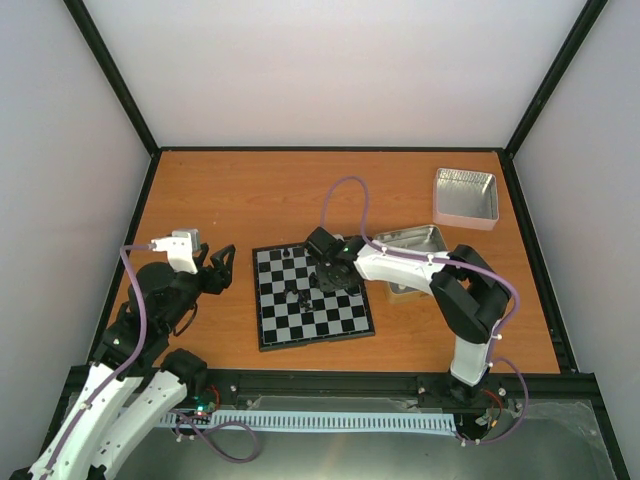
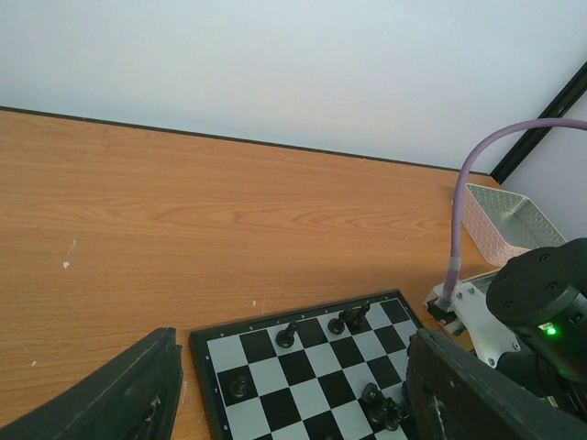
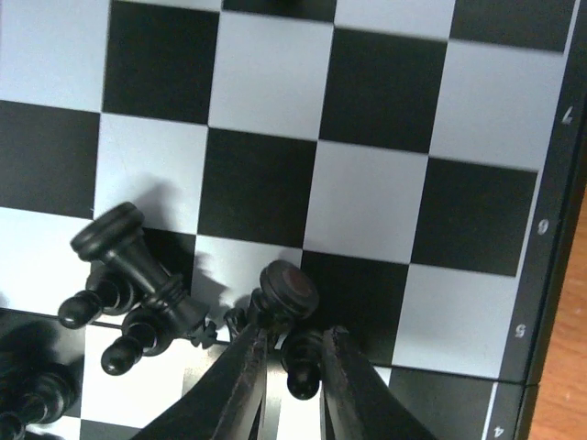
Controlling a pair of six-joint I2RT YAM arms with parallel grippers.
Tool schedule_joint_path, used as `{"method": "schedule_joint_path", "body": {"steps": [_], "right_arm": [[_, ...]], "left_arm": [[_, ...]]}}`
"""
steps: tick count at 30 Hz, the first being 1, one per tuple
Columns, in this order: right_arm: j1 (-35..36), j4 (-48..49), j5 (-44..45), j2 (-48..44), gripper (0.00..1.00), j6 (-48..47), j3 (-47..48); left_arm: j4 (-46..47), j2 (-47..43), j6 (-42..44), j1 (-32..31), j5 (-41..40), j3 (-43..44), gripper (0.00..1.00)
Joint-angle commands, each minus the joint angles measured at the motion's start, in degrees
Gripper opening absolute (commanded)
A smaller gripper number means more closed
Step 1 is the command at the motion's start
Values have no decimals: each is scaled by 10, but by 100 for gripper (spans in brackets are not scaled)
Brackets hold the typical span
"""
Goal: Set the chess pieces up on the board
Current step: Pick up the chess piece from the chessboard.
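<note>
The board (image 1: 275,328) lies at the table's middle with black chess pieces on it. My right gripper (image 1: 322,280) is low over its centre. In the right wrist view that gripper (image 3: 295,367) is shut on a small black piece (image 3: 304,364) standing upright on the board (image 3: 367,197); a toppled piece (image 3: 289,288) rests against the left finger. More pieces (image 3: 128,270) crowd to the left. My left gripper (image 1: 222,268) hangs open off the board's left edge. Its wrist view shows the gripper (image 2: 292,367) empty, two pieces (image 2: 286,335) (image 2: 348,319) on the far row and one (image 2: 238,387) near the left edge.
Two metal tins stand right of the board: one (image 1: 466,195) at the back right, one (image 1: 410,240) just behind my right arm. A purple cable (image 2: 468,202) arcs over the right arm. Black frame posts edge the table.
</note>
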Motion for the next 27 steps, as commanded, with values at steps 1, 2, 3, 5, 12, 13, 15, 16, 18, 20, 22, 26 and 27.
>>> {"method": "schedule_joint_path", "body": {"steps": [1, 2, 3, 5, 12, 13, 15, 16, 18, 20, 22, 26, 27], "right_arm": [[3, -4, 31, 11, 17, -5, 24], [3, -6, 33, 12, 15, -5, 23], [3, -7, 34, 12, 13, -5, 25], [3, -9, 35, 12, 10, -4, 23], [3, -13, 40, 4, 6, -3, 24], [3, -13, 40, 2, 6, -4, 25], [3, -11, 42, -4, 6, -3, 23], [2, -9, 44, -8, 6, -3, 24], [2, -2, 48, -16, 6, -2, 26], [0, 10, 48, -24, 7, -6, 29], [0, 20, 42, -26, 7, -8, 39], [0, 43, 11, -24, 8, -15, 60], [0, 46, 8, -23, 8, -17, 65]], "left_arm": [[7, -2, 0, -3, 4, 0, 69], [7, -2, -1, -3, 4, 1, 69], [6, -2, -1, -3, 3, 0, 69], [6, -2, -1, -3, 3, 0, 69], [7, 0, -1, -3, 4, 1, 69], [7, 1, -1, -3, 4, 1, 69], [7, 1, -1, -3, 3, 1, 69], [7, 0, -1, -3, 4, 1, 68], [7, 0, -1, -3, 3, 1, 69], [7, 0, -1, -3, 3, 1, 69], [6, 1, -1, -3, 3, 0, 69], [6, 1, -1, -3, 2, 2, 69], [5, 1, -2, -3, 1, 1, 69]]}}
